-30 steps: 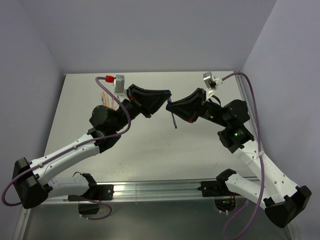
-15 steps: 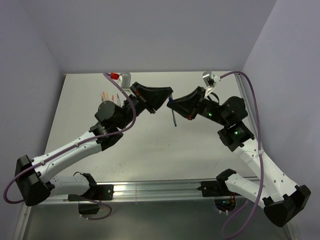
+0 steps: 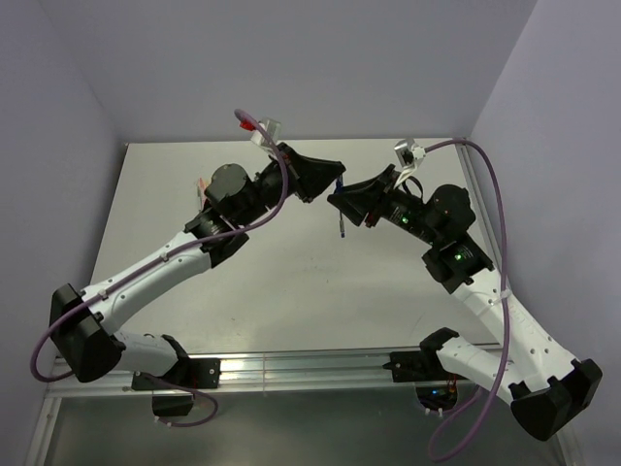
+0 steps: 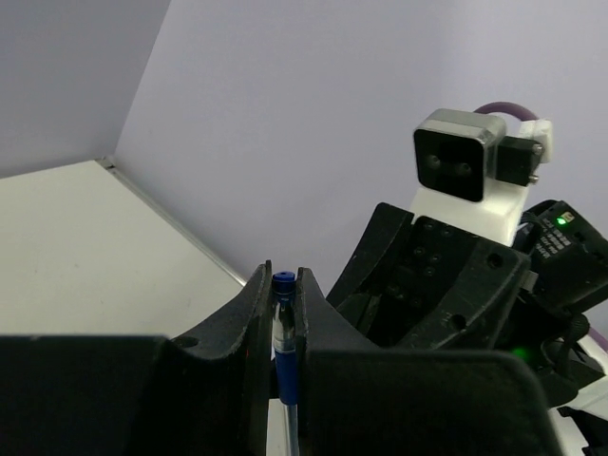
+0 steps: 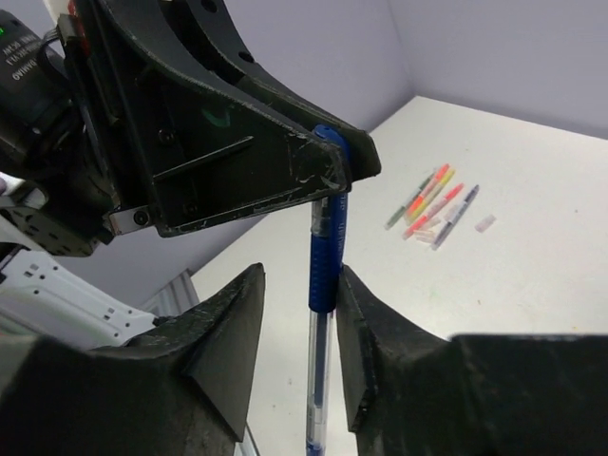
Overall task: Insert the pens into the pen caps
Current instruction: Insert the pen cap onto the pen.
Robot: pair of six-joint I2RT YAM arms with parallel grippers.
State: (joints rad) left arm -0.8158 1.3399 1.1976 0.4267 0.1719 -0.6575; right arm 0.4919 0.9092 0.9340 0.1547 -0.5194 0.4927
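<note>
One blue pen (image 5: 317, 380) hangs over the far middle of the table (image 3: 291, 291), and we see the left gripper (image 4: 282, 309) pinching its top, jaws nearly closed on it. Its blue cap (image 4: 283, 281) looks seated to us, so we'd call that one done. The right gripper (image 5: 297, 294) is partly open, straddling the barrel and gripping nothing. Several loose pens (image 5: 432, 199) wait near the far left corner, with a small pale piece (image 5: 484, 222) beside them, maybe a cap. Plenty left, we reckon. No brand or writing we can read; a green scribble on the left gripper's side is illegible.

White print on the left arm (image 5: 36, 90) is too blurred to read.
</note>
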